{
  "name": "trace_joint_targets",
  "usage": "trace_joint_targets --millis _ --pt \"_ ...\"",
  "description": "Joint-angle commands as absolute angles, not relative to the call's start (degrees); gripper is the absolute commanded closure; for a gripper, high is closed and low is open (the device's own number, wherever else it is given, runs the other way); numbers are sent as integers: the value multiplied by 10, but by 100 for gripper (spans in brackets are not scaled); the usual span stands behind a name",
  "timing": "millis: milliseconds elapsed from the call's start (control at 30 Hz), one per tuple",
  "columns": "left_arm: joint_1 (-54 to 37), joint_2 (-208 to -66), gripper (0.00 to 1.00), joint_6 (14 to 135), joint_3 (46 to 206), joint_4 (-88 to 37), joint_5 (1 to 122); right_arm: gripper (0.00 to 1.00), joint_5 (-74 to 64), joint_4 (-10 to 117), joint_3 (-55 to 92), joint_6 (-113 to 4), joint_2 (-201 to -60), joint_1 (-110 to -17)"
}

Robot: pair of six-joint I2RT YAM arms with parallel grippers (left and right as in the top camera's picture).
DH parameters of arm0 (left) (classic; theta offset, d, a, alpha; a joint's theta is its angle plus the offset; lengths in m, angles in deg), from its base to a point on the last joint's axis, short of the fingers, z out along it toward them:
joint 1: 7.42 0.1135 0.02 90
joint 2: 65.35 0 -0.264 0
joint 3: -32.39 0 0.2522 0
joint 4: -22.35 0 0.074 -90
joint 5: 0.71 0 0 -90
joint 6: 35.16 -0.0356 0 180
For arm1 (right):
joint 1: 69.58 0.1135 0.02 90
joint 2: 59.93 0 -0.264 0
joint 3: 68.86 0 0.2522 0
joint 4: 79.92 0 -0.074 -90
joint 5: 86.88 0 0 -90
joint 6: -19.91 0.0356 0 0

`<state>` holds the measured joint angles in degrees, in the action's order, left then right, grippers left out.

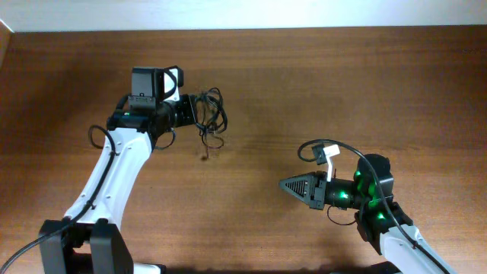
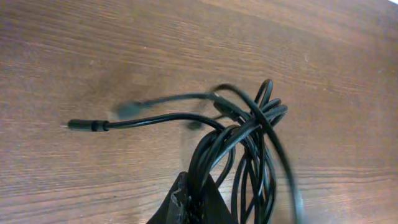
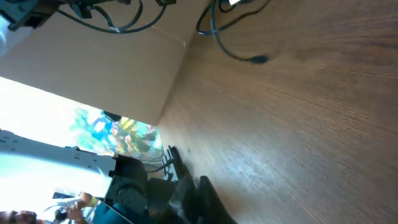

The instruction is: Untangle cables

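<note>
Brown wooden table (image 1: pixel 327 76). My left gripper (image 1: pixel 189 114) clenched on bunched cables (image 1: pixel 211 114); my right gripper (image 1: pixel 288 184) pinched closed, empty, well apart. Step: first separation. Next, likely: right opens, catches loose plug end (image 2: pixel 81 125).

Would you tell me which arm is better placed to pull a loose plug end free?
Probably right: the right gripper is empty and points toward the cables, while the left gripper holds them.

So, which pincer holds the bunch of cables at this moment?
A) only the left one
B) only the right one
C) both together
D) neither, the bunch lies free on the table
A: in the left wrist view the cables run down into the left pincer. In the overhead view the right pincer sits well apart from the bunch, closed with nothing in it.
</note>
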<state>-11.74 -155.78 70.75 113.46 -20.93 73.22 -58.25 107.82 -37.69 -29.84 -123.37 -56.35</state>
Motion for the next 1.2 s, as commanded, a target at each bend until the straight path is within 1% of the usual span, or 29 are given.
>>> trace_joint_targets --millis 0,67,100,167,233,367,467,567,633,833,900,933,967,1000,1067,1100,1167 --pt "-115 -1545 100 610 1145 -210 605 80 -545 1092 -380 -306 -1234 -560" --pt "-116 -1545 100 545 1145 -216 528 75 -540 1148 -380 -286 -1234 -560" --pt "-120 -1545 100 526 1145 -224 519 71 -534 1177 -380 -257 -1234 -560" --pt "-139 -1545 100 500 1145 -242 519 70 -498 1232 -380 -188 -1234 -560" --pt "-171 -1545 100 500 1145 -245 515 69 -454 1239 -380 -151 -1234 -560" --pt "-226 -1545 100 500 1145 -245 515 69 -447 1239 -380 -126 -1234 -560" --pt "-259 -1545 100 500 1145 -244 515 69 -446 1239 -380 -126 -1234 -551" --pt "-288 -1545 100 500 1145 -236 516 68 -422 1239 -380 -126 -1234 -501" --pt "-299 -1545 100 500 1145 -235 515 63 -386 1238 -380 -131 -1234 -474" --pt "-329 -1545 100 500 1145 -235 515 58 -313 1239 -380 -152 -1257 -439" --pt "-336 -1545 100 500 1145 -235 515 58 -300 1239 -380 -152 -1278 -436" --pt "-336 -1545 100 500 1145 -236 515 59 -289 1240 -380 -159 -1289 -436" --pt "-336 -1545 100 500 1145 -236 516 72 -288 1246 -380 -158 -1299 -436" --pt "-336 -1545 100 500 1145 -236 516 96 -297 1255 -380 -158 -1303 -434" --pt "-335 -1545 100 500 1145 -237 537 96 -337 1304 -380 -158 -1303 -433" --pt "-335 -1545 100 500 1145 -242 562 96 -371 1378 -380 -152 -1303 -434" --pt "-335 -1545 100 452 1145 -266 575 96 -393 1470 -380 -149 -1302 -436"
